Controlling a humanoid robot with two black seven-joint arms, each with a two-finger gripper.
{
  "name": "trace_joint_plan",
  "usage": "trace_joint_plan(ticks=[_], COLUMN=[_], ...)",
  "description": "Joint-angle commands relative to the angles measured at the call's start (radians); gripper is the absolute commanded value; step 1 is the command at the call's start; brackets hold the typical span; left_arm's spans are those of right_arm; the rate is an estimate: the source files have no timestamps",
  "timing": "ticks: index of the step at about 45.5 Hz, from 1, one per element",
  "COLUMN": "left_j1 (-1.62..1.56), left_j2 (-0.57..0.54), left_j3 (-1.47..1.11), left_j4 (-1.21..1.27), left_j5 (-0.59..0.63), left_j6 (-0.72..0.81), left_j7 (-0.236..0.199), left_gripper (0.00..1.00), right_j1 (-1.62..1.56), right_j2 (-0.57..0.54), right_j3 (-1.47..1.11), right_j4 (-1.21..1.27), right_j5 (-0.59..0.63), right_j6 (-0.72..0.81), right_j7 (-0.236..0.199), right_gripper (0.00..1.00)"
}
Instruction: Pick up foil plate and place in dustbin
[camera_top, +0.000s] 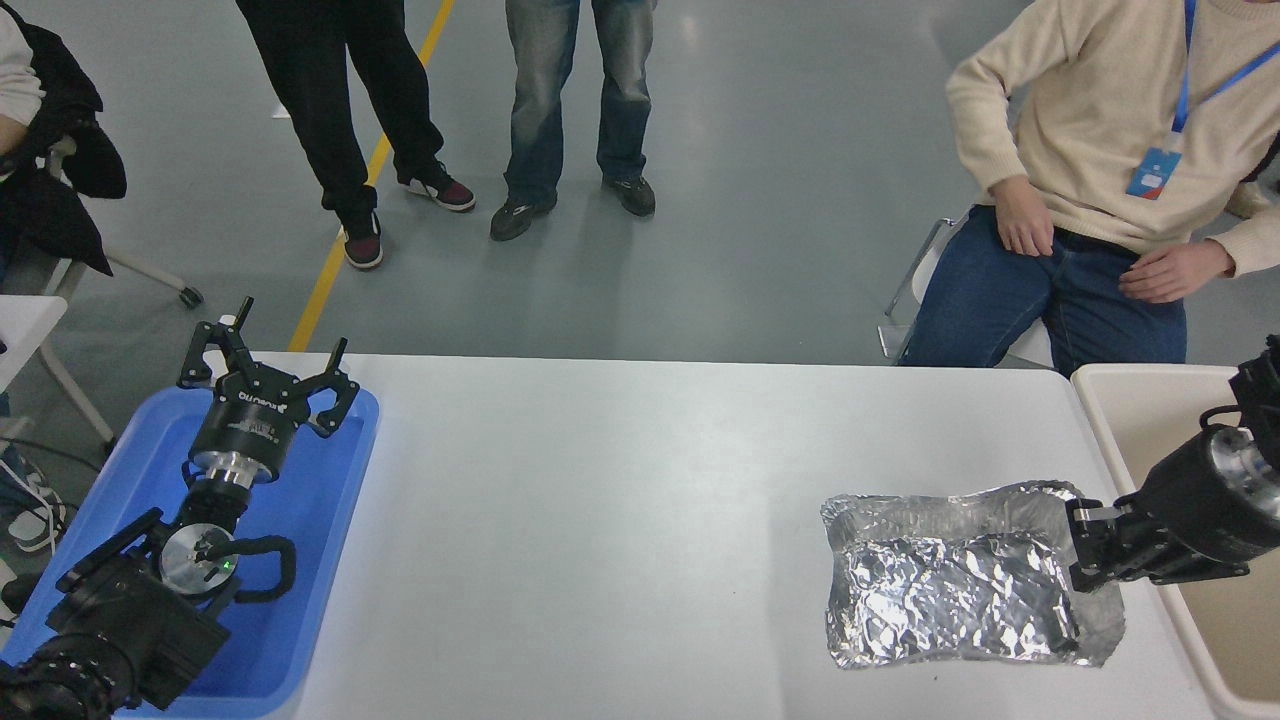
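Note:
The foil plate (950, 575) is a shiny silver crinkled tray held lifted over the table's right part, tilted toward the camera. My right gripper (1082, 555) comes in from the right edge and is shut on the plate's right rim. The dustbin (1105, 415) is a beige bin with a pale rim at the table's right end, just right of the gripper. My left gripper (268, 375) is open and parked over the blue tray at the lower left. The brown paper ball is hidden behind the plate.
A flat blue tray (330, 520) lies at the table's left end under the left arm. A seated person in a cream sweater (1100, 120) is beyond the far right edge. Two people stand farther back (560, 110).

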Motion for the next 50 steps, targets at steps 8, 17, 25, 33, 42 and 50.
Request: trace_joint_plan(ticks=[8,17,25,33,42,50], left_j1=[0.000,0.000,0.002,0.002,0.002,0.002], left_j2=[0.000,0.000,0.000,0.000,0.000,0.000], left_j3=[0.000,0.000,0.000,0.000,0.000,0.000], left_j4=[-0.001,0.001,0.001,0.001,0.001,0.001], left_j5=[0.000,0.000,0.000,0.000,0.000,0.000], left_j6=[0.000,0.000,0.000,0.000,0.000,0.000], left_j7=[0.000,0.000,0.000,0.000,0.000,0.000], left_gripper=[1.00,1.00,1.00,1.00,1.00,1.00], right_j1=[0.354,0.463,0.497,0.497,0.499,0.499], right_j2=[0.026,0.063,0.073,0.073,0.074,0.065], right_j3=[-0.059,-0.105,-0.119,-0.125,-0.174,-0.273], right_j4=[0.006,0.006,0.005,0.003,-0.006,-0.037], right_j5=[0.003,0.014,0.014,0.014,0.015,0.014], right_j6=[0.109,0.109,0.109,0.109,0.109,0.109], right_j7=[0.000,0.003,0.003,0.003,0.003,0.003], right_gripper=[0.00,0.00,0.00,0.00,0.00,0.00])
